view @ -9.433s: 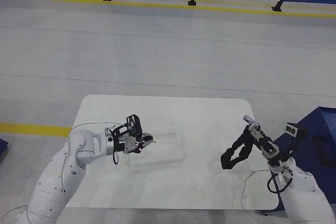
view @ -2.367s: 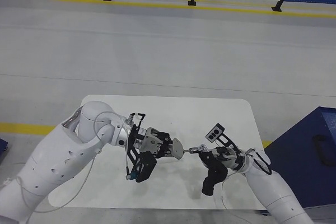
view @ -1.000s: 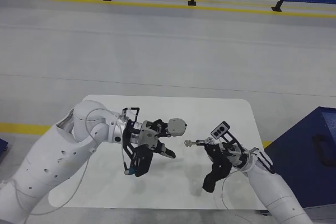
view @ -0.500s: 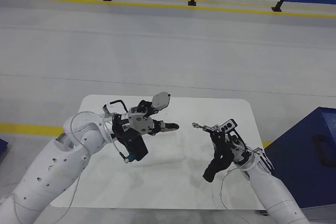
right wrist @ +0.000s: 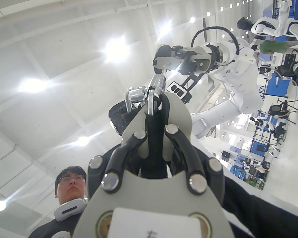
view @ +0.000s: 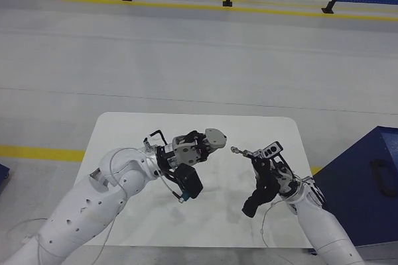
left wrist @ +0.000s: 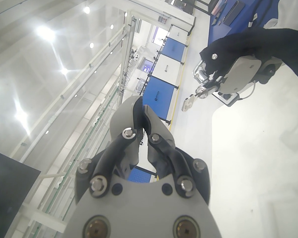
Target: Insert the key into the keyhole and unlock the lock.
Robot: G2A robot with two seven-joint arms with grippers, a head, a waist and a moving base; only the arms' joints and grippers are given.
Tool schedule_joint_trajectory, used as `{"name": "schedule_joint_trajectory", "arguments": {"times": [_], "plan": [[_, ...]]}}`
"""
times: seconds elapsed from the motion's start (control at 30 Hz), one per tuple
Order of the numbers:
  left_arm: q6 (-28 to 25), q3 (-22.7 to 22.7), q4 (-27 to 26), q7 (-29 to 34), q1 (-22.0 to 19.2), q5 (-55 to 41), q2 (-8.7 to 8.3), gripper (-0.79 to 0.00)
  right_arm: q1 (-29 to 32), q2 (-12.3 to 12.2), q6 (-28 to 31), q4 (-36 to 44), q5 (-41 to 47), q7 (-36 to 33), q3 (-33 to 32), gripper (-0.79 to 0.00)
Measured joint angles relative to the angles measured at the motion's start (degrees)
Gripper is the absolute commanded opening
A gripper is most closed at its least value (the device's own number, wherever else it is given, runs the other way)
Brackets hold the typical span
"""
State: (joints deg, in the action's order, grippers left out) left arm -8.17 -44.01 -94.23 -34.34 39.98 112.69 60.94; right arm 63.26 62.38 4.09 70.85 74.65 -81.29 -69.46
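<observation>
From above, my right hand (view: 251, 156) pinches the lock (view: 244, 153) over the worktop's (view: 119, 132) right half, with the key (view: 235, 150) sticking out toward my left hand (view: 215, 137), near it but apart. On the left wrist camera I see that hand's fingers (left wrist: 151, 122) pressed together. On the right wrist camera the lock sits clamped at the fingertips.

The top camera sits high above the arms and looks down on the white table (view: 252, 129) from its near edge, far enough off to take in the tabletop edge to edge and the floor (view: 186, 59) beyond. The left wrist camera rides close behind the left gripper (left wrist: 142, 107), tipped toward the ceiling lights (left wrist: 43, 32). Farther off it catches the right gripper (left wrist: 217, 77) and the lock (left wrist: 200, 76) it grips. The right wrist camera sits just as near behind its own gripper, also facing the ceiling, with the left gripper beyond. The overhead view takes in both grippers too.
</observation>
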Motion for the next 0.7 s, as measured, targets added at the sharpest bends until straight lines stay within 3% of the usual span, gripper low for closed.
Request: {"name": "schedule_joint_trajectory", "arguments": {"times": [0.7], "plan": [[-1.0, 5.0, 5.1, -1.4, -2.6, 0.2, 4.51, -0.785, 0.9, 1.0, -1.7, 0.0, -1.1, -1.9, -1.7, -0.785]]}}
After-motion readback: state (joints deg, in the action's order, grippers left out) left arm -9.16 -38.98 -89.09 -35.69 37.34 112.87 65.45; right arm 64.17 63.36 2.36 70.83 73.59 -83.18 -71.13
